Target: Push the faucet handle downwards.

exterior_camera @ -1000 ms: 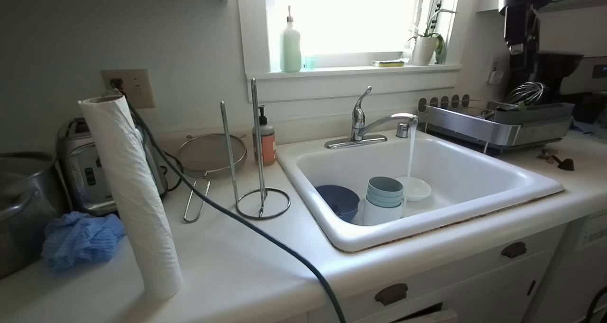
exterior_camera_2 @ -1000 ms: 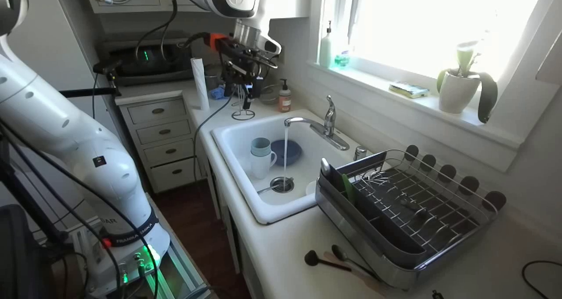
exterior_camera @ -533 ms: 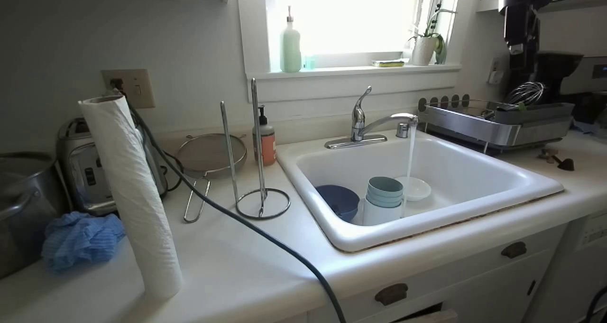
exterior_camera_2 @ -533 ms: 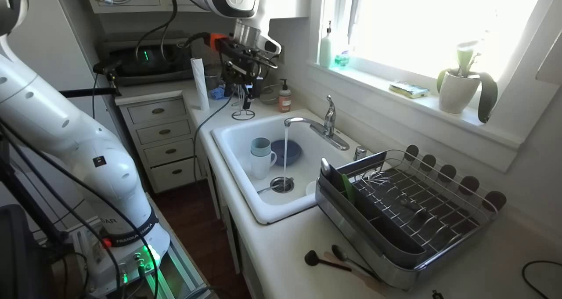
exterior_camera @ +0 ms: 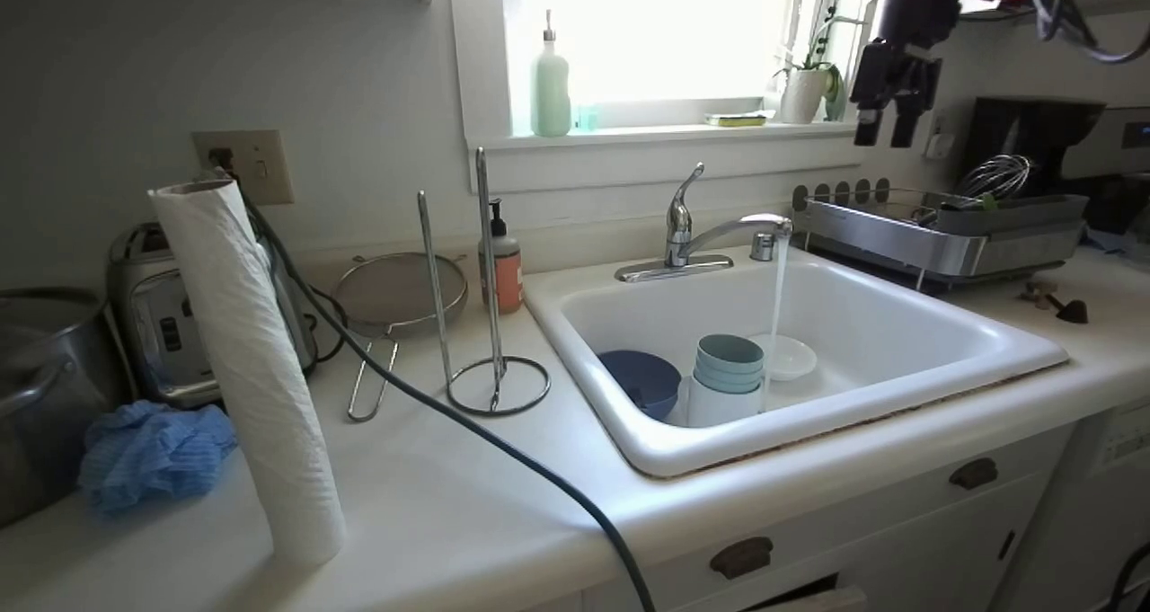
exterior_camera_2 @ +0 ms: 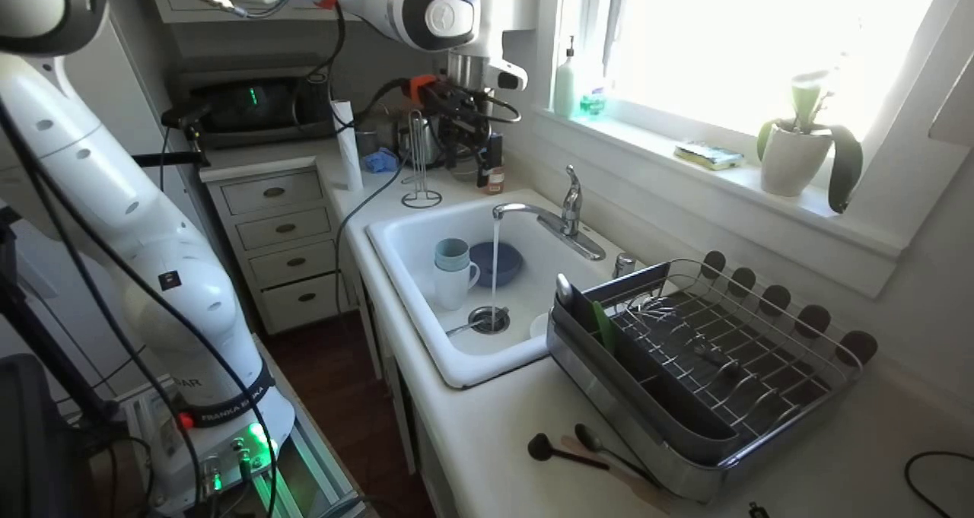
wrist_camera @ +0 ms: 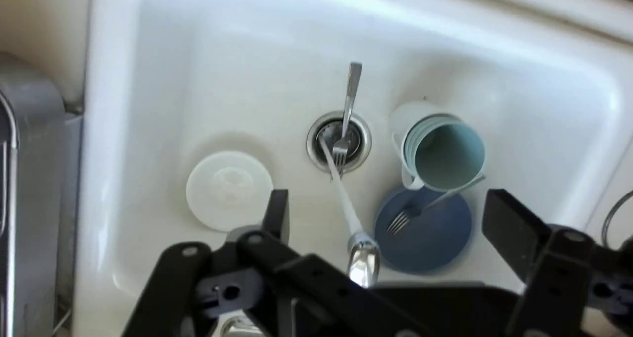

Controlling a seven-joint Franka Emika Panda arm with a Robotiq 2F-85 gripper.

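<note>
The faucet handle, a slim chrome lever, points upward on top of the faucet body in both exterior views (exterior_camera: 690, 184) (exterior_camera_2: 571, 180). Water runs from the curved chrome spout (exterior_camera: 732, 226) into the white sink (exterior_camera: 952, 347). My gripper (exterior_camera: 885, 134) hangs in the air above the height of the handle, apart from it. In the wrist view my gripper (wrist_camera: 390, 216) is open and empty, with its fingers wide apart. The spout tip (wrist_camera: 364, 264) shows between them there. The handle does not show in the wrist view; the lower part is covered by the gripper body.
Stacked cups (wrist_camera: 447, 151), a blue bowl (wrist_camera: 425, 243), a white dish (wrist_camera: 230, 191) and forks lie in the sink. A metal dish rack (exterior_camera_2: 715, 381) stands beside the sink. A soap bottle (exterior_camera: 506, 275) stands at its far corner. A windowsill (exterior_camera: 647, 135) holds a plant (exterior_camera: 802, 95).
My arm and gripper have moved toward the faucet and window side, leftward in one exterior picture and rightward in the other. The handle and running water look the same.
</note>
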